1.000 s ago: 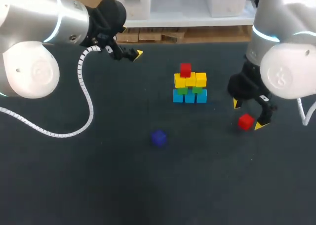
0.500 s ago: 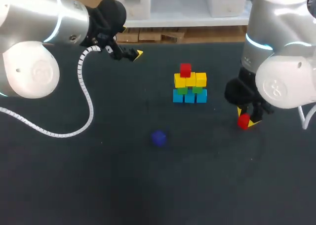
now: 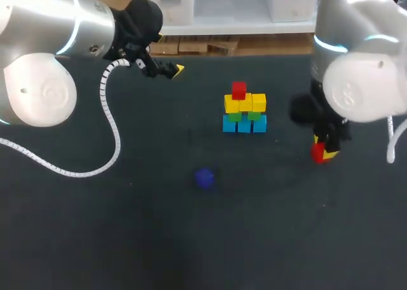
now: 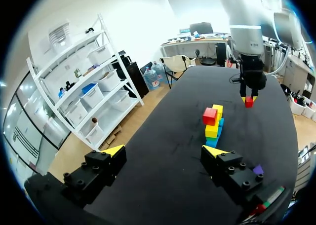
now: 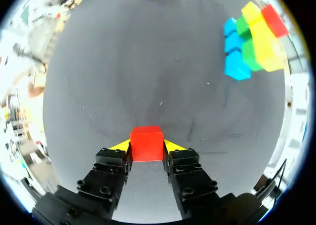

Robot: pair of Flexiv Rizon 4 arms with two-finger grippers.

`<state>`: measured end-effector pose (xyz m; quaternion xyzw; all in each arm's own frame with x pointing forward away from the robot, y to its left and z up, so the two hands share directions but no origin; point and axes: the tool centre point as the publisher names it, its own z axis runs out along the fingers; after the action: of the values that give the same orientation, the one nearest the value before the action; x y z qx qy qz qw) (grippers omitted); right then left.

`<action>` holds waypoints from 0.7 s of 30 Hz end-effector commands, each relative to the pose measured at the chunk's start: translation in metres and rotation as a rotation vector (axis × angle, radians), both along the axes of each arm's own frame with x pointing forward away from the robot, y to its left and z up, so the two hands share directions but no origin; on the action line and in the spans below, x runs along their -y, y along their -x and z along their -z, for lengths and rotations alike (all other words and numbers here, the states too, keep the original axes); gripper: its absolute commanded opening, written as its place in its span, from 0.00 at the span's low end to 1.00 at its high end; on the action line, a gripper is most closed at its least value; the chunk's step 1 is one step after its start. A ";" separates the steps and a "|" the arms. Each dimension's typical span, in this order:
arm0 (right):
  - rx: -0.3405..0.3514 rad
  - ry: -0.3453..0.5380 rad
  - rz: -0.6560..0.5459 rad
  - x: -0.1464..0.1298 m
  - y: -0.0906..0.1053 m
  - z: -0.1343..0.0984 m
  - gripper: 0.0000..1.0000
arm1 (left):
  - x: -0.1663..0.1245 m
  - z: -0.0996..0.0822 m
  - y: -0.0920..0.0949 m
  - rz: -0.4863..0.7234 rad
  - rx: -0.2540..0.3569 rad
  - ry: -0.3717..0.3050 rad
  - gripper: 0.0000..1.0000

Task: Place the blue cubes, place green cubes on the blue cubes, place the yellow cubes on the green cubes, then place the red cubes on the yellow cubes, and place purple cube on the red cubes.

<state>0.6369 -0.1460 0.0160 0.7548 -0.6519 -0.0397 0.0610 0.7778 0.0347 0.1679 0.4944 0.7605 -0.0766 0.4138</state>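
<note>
The stack stands mid-table: blue cubes at the base, green cubes on them, yellow cubes above, and one red cube on top. My right gripper is to the right of the stack, shut on a second red cube, which sits between its yellow tips. A purple cube lies alone in front of the stack. My left gripper hangs open and empty at the back left, its tip showing in the head view.
The dark table is bare around the purple cube and in front of it. My left arm's white cable loops over the table's left part.
My right gripper closed on the red cube that lay on the table. The left arm has not moved.
</note>
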 end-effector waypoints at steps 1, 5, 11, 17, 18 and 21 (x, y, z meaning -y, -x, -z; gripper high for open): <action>-0.047 -0.036 0.125 -0.002 -0.013 -0.018 0.00 | -0.001 0.000 -0.001 0.006 0.001 0.004 1.00; -0.029 -0.054 0.239 -0.001 -0.023 -0.033 0.00 | -0.001 0.000 -0.001 0.006 0.001 0.004 1.00; 0.002 0.012 0.326 0.001 -0.036 -0.055 0.00 | -0.001 0.000 -0.001 0.006 0.001 0.004 1.00; 0.047 0.047 0.317 -0.001 -0.054 -0.075 0.00 | -0.001 0.000 -0.001 0.006 0.001 0.004 1.00; 0.059 0.054 0.313 -0.003 -0.059 -0.079 0.00 | -0.001 0.000 -0.001 0.006 0.001 0.004 1.00; 0.094 0.049 0.298 -0.011 -0.072 -0.092 0.00 | -0.001 0.000 -0.001 0.006 0.001 0.004 1.00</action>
<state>0.7036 -0.1422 0.0991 0.6485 -0.7602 0.0013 0.0385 0.7778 0.0348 0.1678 0.4944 0.7606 -0.0765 0.4138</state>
